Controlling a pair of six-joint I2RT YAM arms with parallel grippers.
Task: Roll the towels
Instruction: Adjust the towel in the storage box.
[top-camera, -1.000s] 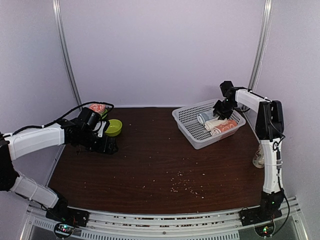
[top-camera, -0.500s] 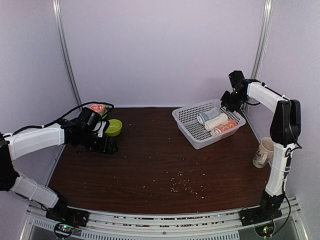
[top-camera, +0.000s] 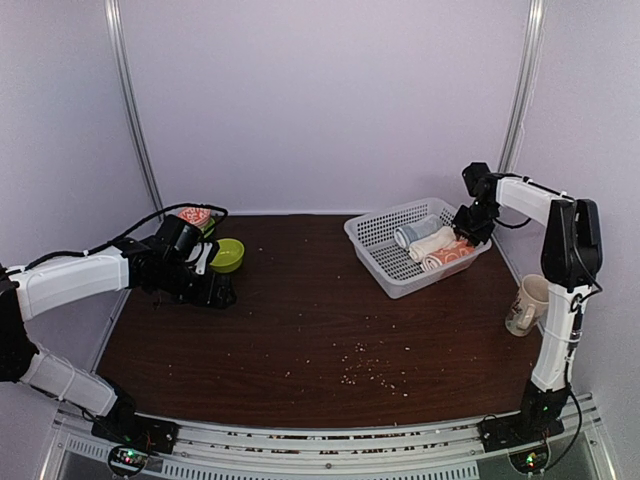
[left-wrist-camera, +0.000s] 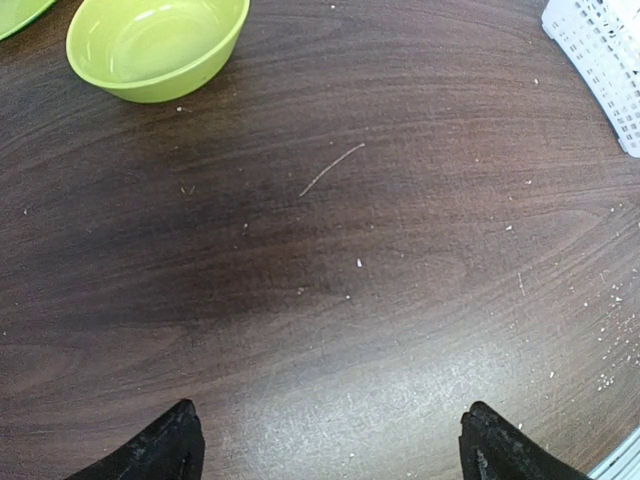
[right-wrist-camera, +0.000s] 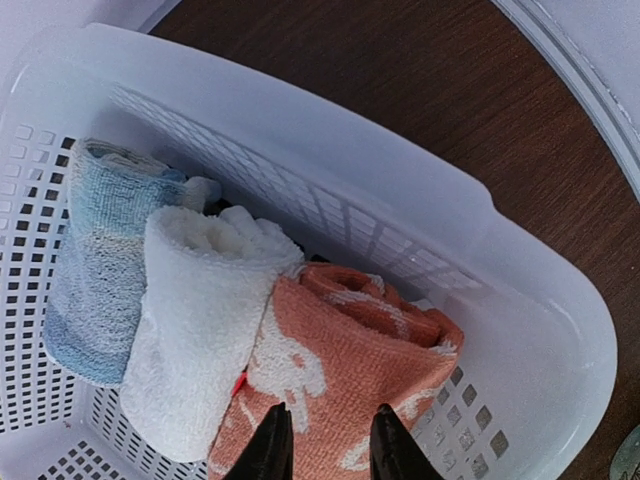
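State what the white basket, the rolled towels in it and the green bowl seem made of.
White lattice basket: likely moulded plastic, smooth, slightly translucent, grid holes. Cream-white rolled towel and orange-red patterned rolled towel: terry cloth, by their fuzzy looped pile. Lime-green round bowl: probably plastic or melamine; glossy, uniform colour.

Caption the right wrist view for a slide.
Fingers poised over the rolled orange towel, beside the white towel and blue cloth in a basket.
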